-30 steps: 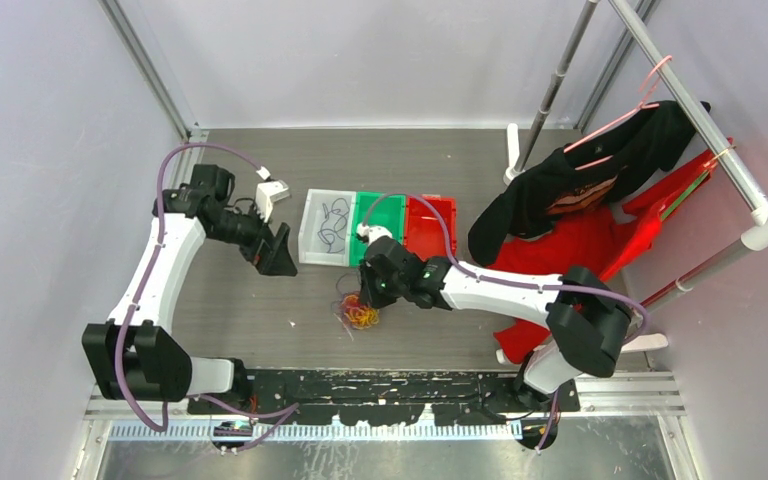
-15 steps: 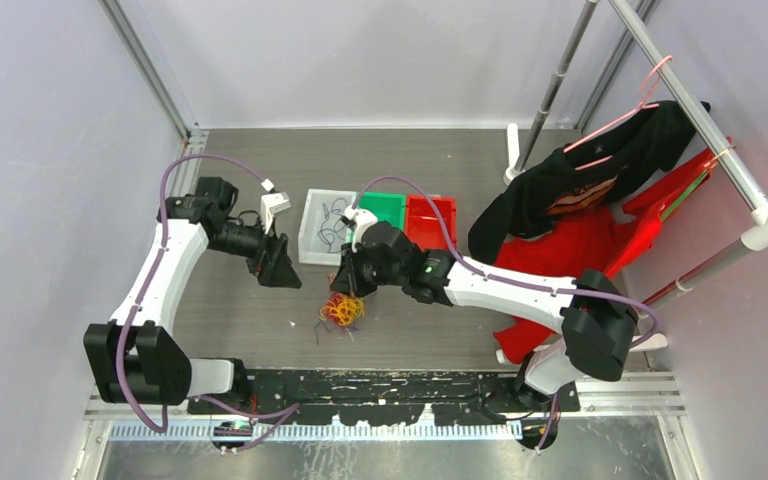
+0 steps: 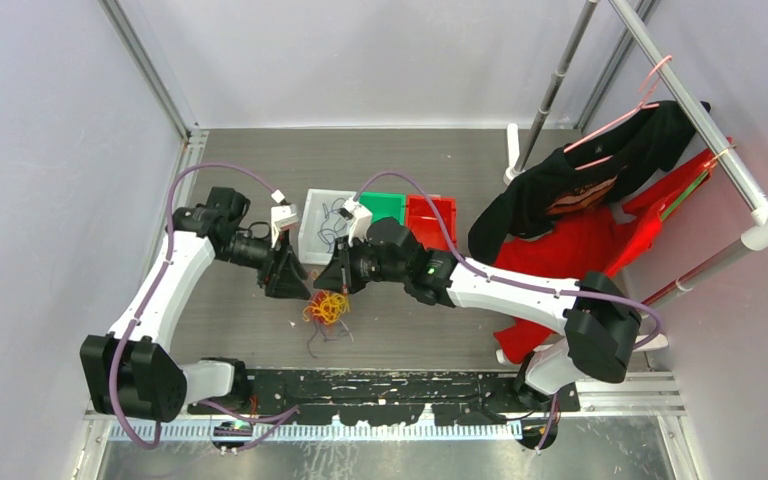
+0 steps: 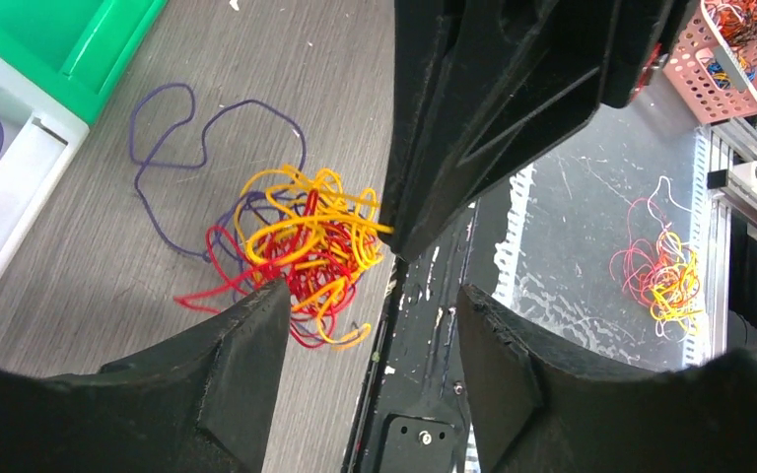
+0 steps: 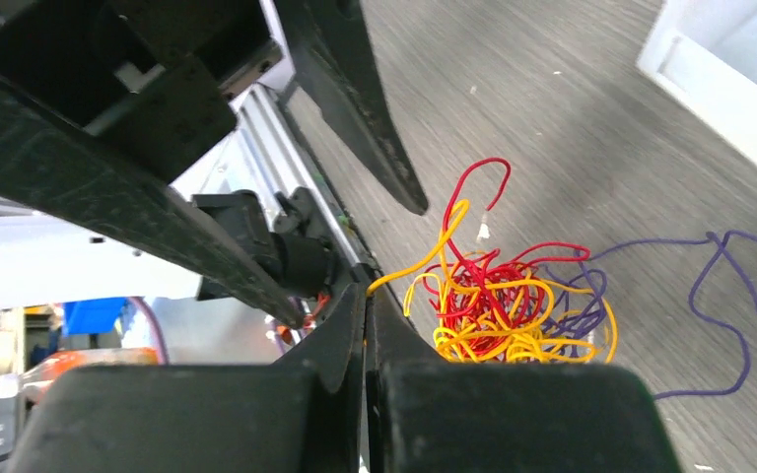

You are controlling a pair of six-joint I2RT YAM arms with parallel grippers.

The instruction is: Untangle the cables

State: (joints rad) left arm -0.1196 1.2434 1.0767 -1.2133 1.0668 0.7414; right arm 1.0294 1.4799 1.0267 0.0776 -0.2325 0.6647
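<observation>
The cables, a purple, yellow and red tangle, hang over the grey table. My left gripper, at their 10 o'clock, stands with jaws apart. My right gripper, at 1 o'clock, pinches a yellow strand. A white bin sits beyond at 12 o'clock.

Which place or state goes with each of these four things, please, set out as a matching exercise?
Things:
1. left gripper
2. right gripper
3. cables
4. white bin

Places or states:
A. shut on a yellow strand
B. holding a few dark strands
C. jaws apart
D. tangled and hanging below the right gripper

Pairs: 1-C, 2-A, 3-D, 4-B
</observation>
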